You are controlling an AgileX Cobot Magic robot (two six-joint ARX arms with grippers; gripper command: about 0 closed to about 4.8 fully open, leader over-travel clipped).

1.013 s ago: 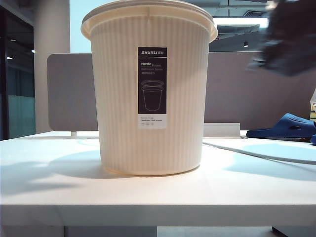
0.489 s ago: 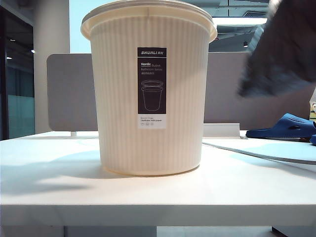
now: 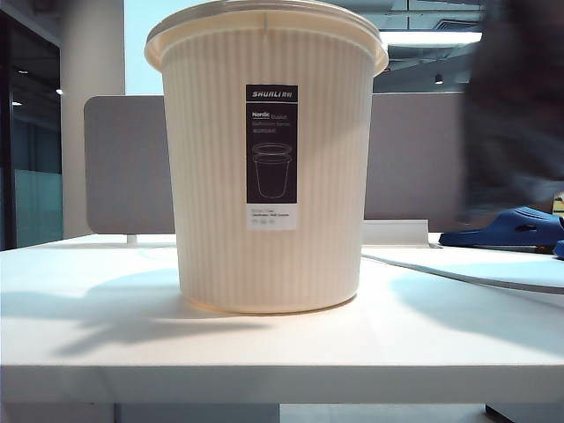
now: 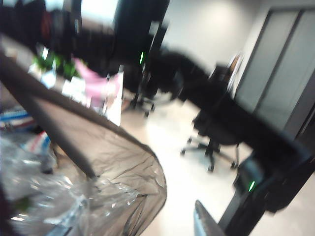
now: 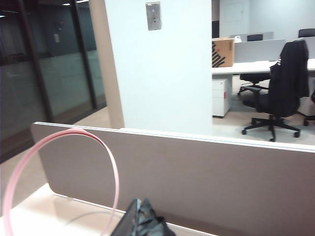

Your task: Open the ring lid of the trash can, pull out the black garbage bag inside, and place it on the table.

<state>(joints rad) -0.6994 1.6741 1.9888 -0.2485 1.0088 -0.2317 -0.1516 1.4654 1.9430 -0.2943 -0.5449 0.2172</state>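
Showing the trash can [image 3: 269, 159] upright at the middle of the table [image 3: 264, 352], cream-white and ribbed, with 1 dark label [image 3: 271, 154] on its front. Finding the ring lid [image 5: 116, 172] off the can in the right wrist view, a thin pink hoop standing on edge close to the camera, in front of the grey partition panel [image 5: 206, 182] and over a corner of the tabletop. Seeing the black garbage bag [image 4: 133, 177] in the left wrist view, thin brownish-dark wrinkled film with clear plastic crumpled beside it. Leaving broad bare tabletop on both sides of the can and ahead to the thick front edge, with the partition closing off the back and a blue slipper [image 3: 515, 227] lying at the far right. Keeping the left gripper [image 4: 150, 196] with its 2 fingers well apart, 1 grey tip near the frame edge; not telling whether the film is gripped. Holding the right gripper [image 5: 142, 225] with jaws together, only a dark wrinkled tip showing beside the hoop, too cropped to tell what is pinched. Blurring heavily in the left wrist view. Cutting off part of the hoop at the frame edge. Smearing a dark shape [image 3: 515, 115] at the exterior view's right, impossible to identify as arm or bag.
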